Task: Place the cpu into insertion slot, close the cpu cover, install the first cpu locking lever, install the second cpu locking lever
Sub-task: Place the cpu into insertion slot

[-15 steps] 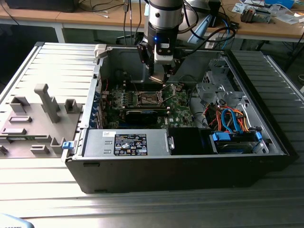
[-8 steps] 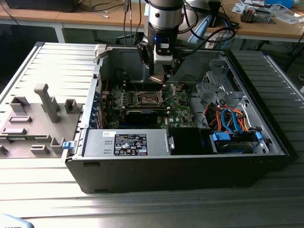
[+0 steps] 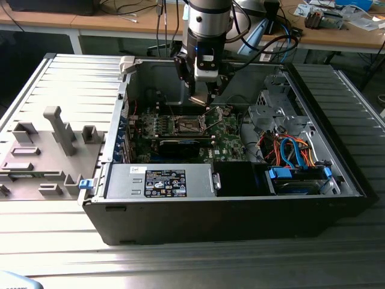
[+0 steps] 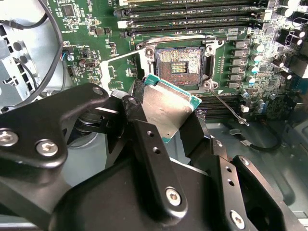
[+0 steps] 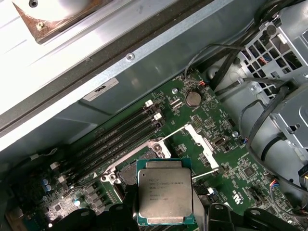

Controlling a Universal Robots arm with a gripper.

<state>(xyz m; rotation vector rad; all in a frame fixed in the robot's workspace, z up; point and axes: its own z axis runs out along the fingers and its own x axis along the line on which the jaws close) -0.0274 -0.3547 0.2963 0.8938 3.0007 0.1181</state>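
Observation:
My gripper (image 4: pixel 166 119) is shut on the cpu (image 4: pixel 169 111), a flat square chip with a silvery top and green edge, clamped by two opposite sides between black fingers (image 4: pixel 191 131). In the first wrist view the cpu (image 5: pixel 163 195) hangs level over the green motherboard (image 5: pixel 226 154) and hides part of the insertion slot (image 5: pixel 124 176). The insertion slot (image 4: pixel 180 67) lies uncovered with its dark pin field showing, and the chip hangs above and beside it. A thin locking lever (image 4: pixel 226 107) sticks out from one socket corner. I can tell the cpu cover apart from the socket's metal frame. In the exterior view the gripper (image 3: pixel 201 99) hovers above the slot (image 3: pixel 186 124).
The open computer case (image 3: pixel 198 211) walls in the board. Long black memory slots (image 4: pixel 192 14) run beside the socket. A drive cage (image 3: pixel 274 111) with orange and blue cables (image 3: pixel 289 150) fills the exterior view's right. A grey fixture plate (image 3: pixel 42 150) lies at the exterior view's left.

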